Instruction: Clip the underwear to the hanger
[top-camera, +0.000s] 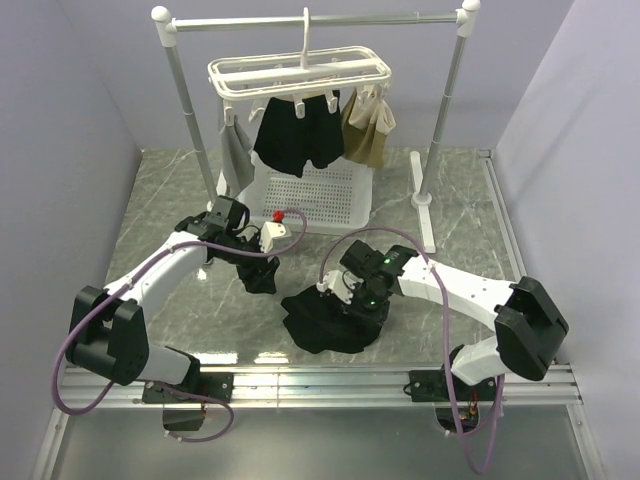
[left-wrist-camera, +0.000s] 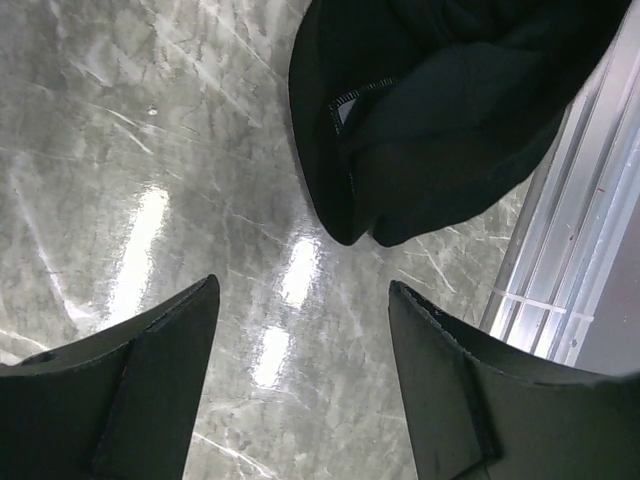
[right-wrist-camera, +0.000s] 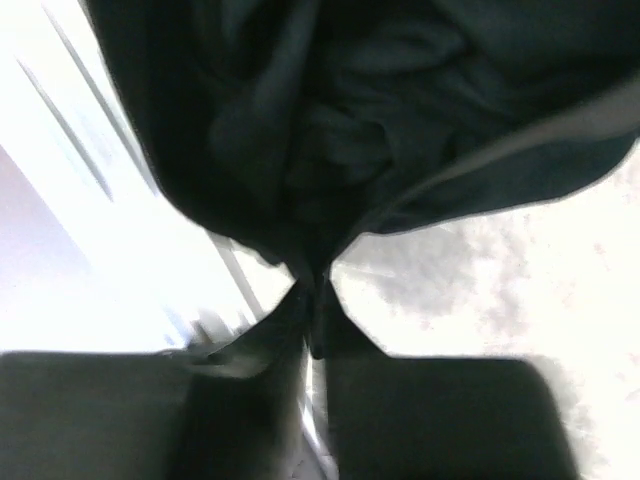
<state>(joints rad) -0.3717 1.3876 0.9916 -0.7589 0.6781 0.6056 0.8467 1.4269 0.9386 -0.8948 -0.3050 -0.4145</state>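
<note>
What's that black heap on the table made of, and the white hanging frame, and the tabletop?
The underwear looks like soft matte cloth: it crumples, with a stitched hem. The hanger looks like smooth white plastic, thin moulded bars. The table looks like glossy grey marble, perhaps only a print: pale veins, lamp glare.

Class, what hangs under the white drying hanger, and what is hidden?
Under the hanger hang a grey garment, black shorts and a tan garment. They cover the far edge of the white basket.
</note>
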